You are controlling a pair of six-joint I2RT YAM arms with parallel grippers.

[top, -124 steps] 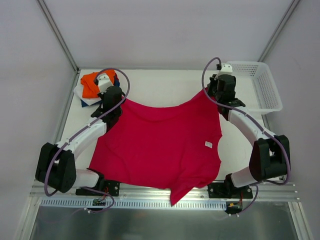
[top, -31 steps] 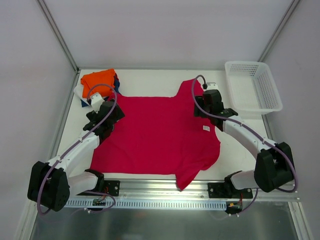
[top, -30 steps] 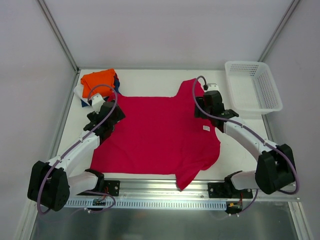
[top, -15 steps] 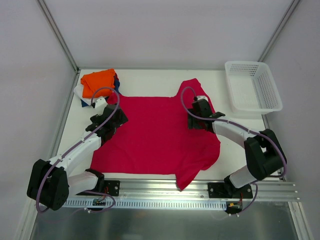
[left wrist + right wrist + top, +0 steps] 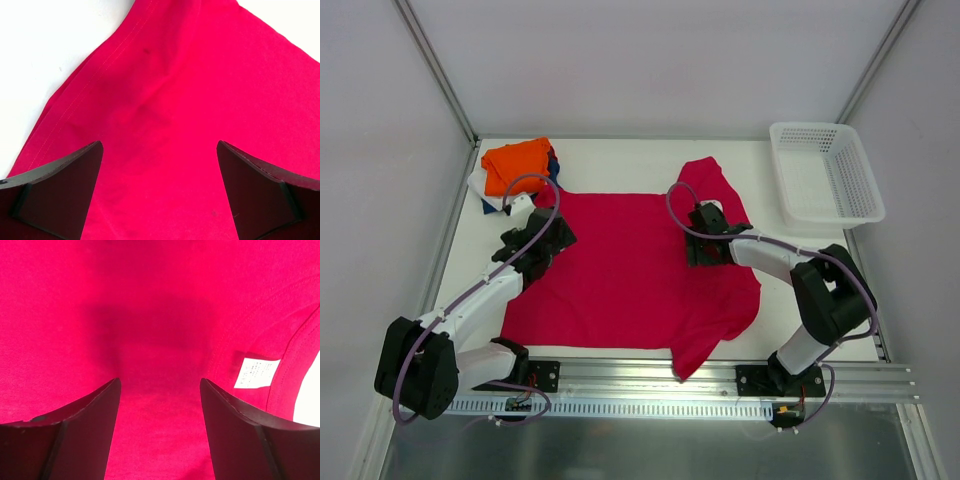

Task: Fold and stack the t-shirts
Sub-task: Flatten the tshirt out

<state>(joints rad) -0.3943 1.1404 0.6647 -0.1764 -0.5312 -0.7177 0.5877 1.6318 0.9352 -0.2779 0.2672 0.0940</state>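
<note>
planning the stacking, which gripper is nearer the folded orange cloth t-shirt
Left. The left gripper hovers just short of the orange t-shirt; the right gripper is across the crimson cloth t-shirt, well away.

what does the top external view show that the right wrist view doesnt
Only the top external view: the crimson t-shirt in full outline spread on the table, the folded stack with an orange tee on top at the far left corner, the white mesh basket at far right, and the left arm. Only the right wrist view: the white neck label beside the collar seam, and the fingers apart over the cloth with nothing between them. Both: the crimson t-shirt lying flat under the right arm.
</note>
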